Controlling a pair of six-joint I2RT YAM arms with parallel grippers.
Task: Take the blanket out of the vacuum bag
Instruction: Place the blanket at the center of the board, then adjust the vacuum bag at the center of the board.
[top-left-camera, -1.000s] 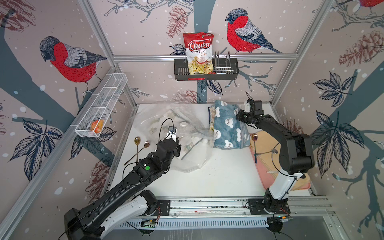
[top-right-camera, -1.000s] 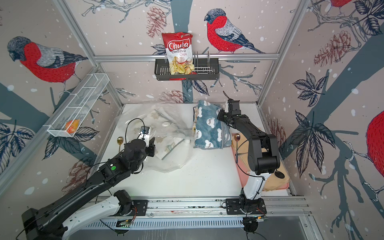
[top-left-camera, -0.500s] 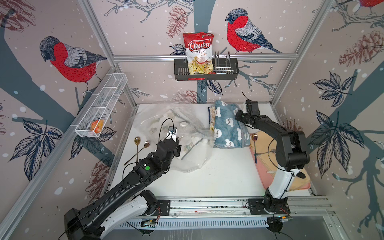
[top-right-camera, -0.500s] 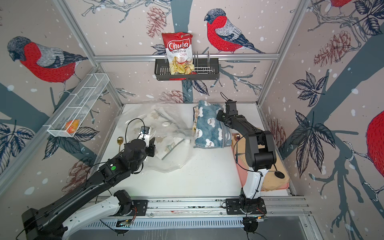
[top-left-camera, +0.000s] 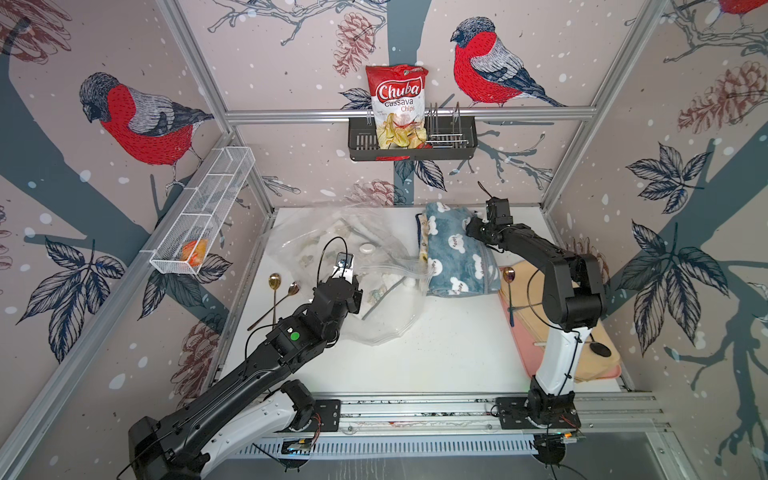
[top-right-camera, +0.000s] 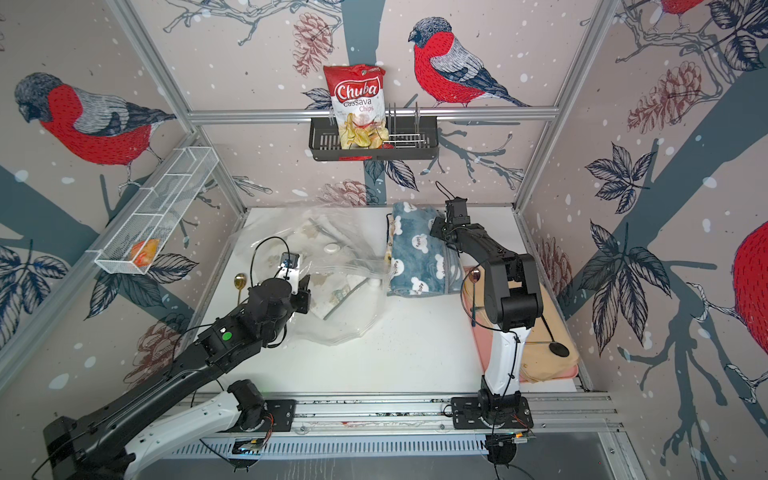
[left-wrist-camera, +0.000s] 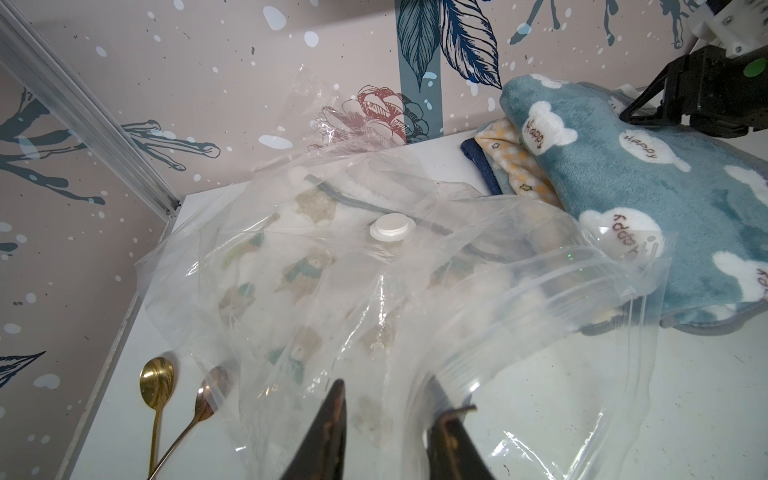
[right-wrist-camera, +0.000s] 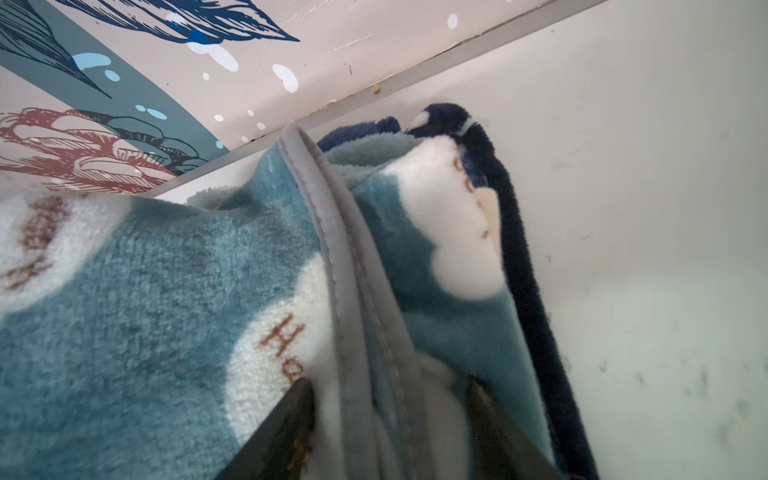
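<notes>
Blanket (top-left-camera: 457, 253) is seen at three o'clock of the vacuum bag (top-left-camera: 386, 320), seemingly clear, long axis twelve-to-six. Its twelve o'clock end is straddled by the right gripper (right-wrist-camera: 390, 382), jaws parted; bag plastic is hovered over by the left gripper (left-wrist-camera: 384, 386), part open.

Left arm (top-left-camera: 266, 365): black links, white base link (top-left-camera: 249, 419), round green dot (top-left-camera: 294, 336), black cable (top-left-camera: 335, 238) looped at wrist. Right arm (top-left-camera: 569, 291): black links over white lower link (top-left-camera: 557, 357). Left gripper (left-wrist-camera: 385, 380): dark fingers (left-wrist-camera: 328, 432), rust-brown scuffs. Black base plates (top-left-camera: 536, 415).
</notes>
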